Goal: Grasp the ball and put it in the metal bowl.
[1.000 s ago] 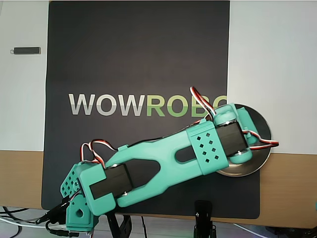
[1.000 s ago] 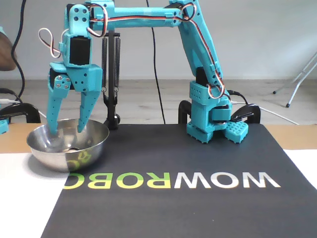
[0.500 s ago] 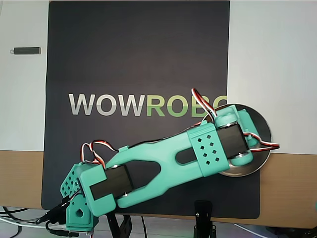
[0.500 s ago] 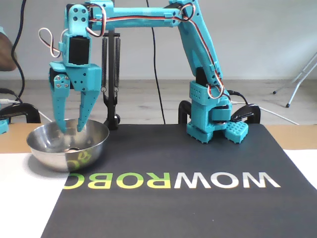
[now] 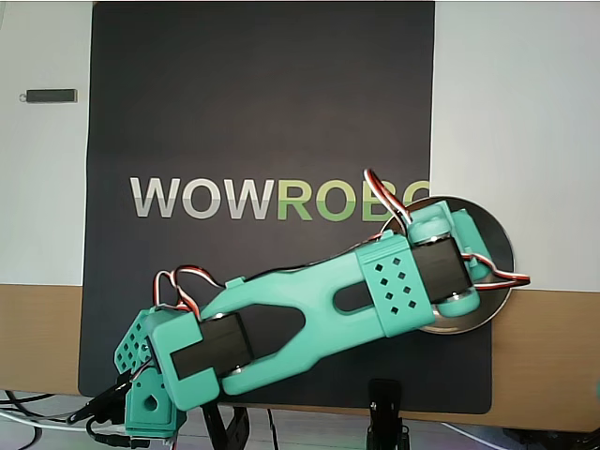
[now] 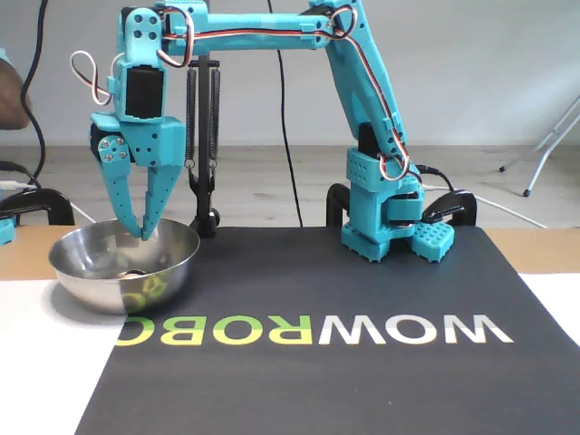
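Fixed view: the teal two-finger gripper (image 6: 142, 234) hangs point-down over the round shiny silver steel bowl (image 6: 172, 272). Its two tapered fingers (image 6: 156, 201) converge to a narrow V whose tips meet or nearly meet, and nothing is seen between them. The tips lie just inside the bowl's rim line, above its floor. Directly below the gripper, on the bowl's floor, sits a small dim rounded shape; whether it is the pale tan-orange ball or a reflection cannot be told from this angle. The bowl rests at the left edge of the black rectangular mat (image 6: 362, 362), below and slightly in front of the fingertips; its polished wall mirrors the yellow-green letters of the mat's printed word. To the right of the gripper, well apart from it, the teal arm base (image 6: 385, 213) stands on the far edge of the mat, with red, white and black cables running along the upper link.

Overhead view: the teal arm (image 5: 309, 309) reaches diagonally from the base at lower left to the bowl (image 5: 502, 248) at right. The wrist housing covers most of the bowl's interior, so the fingers and the ball are hidden here; only the bowl's right and lower rim show beyond the wrist. Far from the gripper, at upper left on the white surface, lies a small dark bar-shaped object (image 5: 51, 96).
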Motion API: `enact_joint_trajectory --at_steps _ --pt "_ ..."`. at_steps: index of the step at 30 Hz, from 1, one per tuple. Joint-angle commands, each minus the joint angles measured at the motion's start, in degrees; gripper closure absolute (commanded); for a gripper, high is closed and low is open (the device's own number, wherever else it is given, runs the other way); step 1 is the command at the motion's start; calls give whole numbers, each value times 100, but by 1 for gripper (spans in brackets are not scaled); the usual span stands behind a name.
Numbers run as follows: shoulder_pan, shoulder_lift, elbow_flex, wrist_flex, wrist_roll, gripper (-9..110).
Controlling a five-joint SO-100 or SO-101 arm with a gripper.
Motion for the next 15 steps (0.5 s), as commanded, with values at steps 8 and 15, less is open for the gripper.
enact_joint_trajectory --at_steps 8,15 --pt "-308 141 -211 35 -9 102" --pt "-721 387 -193 360 -18 102"
